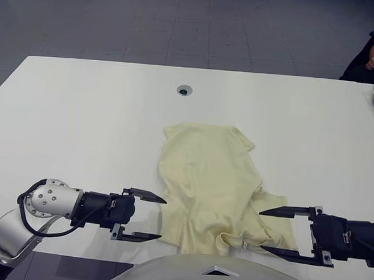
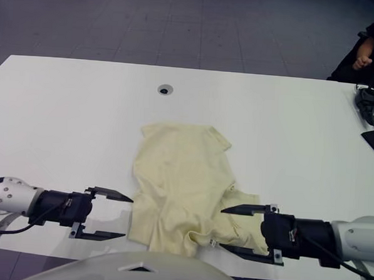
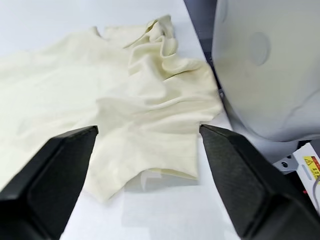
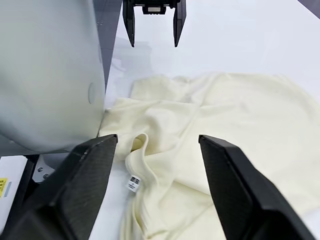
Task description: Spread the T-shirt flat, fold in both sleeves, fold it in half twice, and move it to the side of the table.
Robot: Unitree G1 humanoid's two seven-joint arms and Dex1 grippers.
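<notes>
T-shirt [image 1: 210, 185], long axis near-to-far across table [image 1: 80, 141]

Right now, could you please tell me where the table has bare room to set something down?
Bare: the table's left part, from edge to T-shirt; the far strip around the hole; the right part up to the cables. Crowded: the near edge, where the open left gripper and right gripper flank the T-shirt.

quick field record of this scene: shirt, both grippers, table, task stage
T-shirt: cream, crumpled, not spread flat, near the front edge of the table
left gripper: open, at the T-shirt's left edge, holding nothing
right gripper: open, at the T-shirt's bunched near-right corner
table: white, cable hole beyond the T-shirt
stage: spreading not yet done
</notes>
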